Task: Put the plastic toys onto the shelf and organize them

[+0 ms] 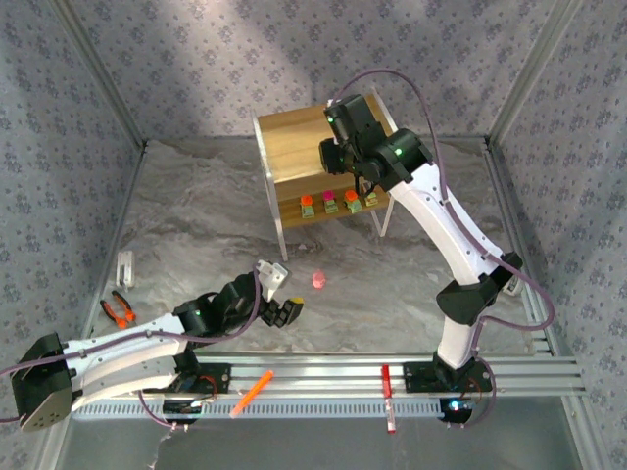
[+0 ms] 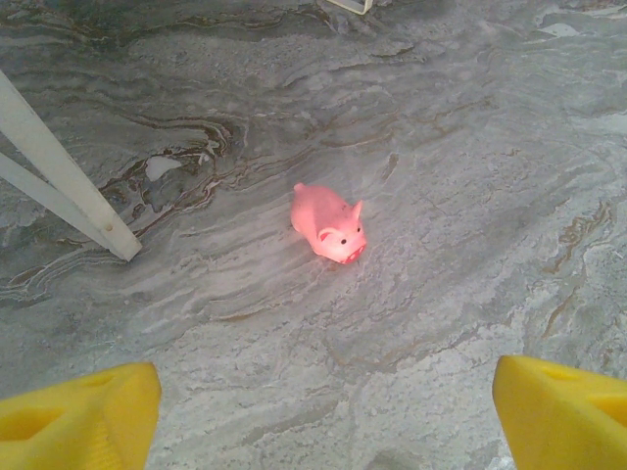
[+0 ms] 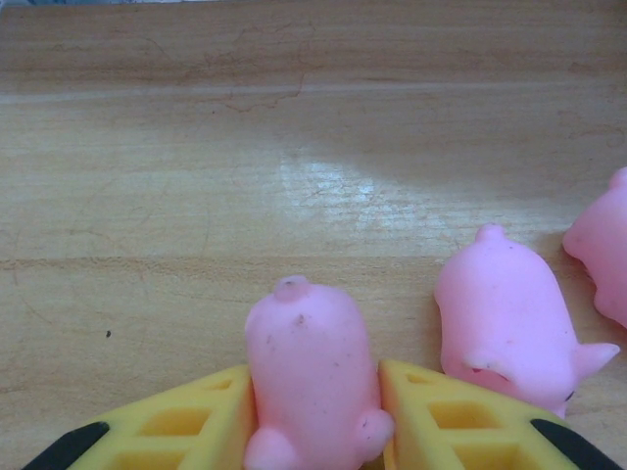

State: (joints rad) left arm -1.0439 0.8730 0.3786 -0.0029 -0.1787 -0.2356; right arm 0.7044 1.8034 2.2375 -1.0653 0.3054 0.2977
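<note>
Pink pig looks clenched between your right gripper's yellow pads, down at the shelf board beside a second pig, so you're mid-placement: release, lift clear, then bring your wide-spread left gripper onto the loose pig on the table

Right wrist view: the bottom edge cuts off the lower end, apparently the head, of the pink pig between the pads of the right end effector. The right edge crops the outermost pig.

Top view: the right arm hides part of the shelf. The 4 blocky toys are too small to resolve.

Left wrist view: the bottom edge crops both fingertips of the left end effector.
</note>
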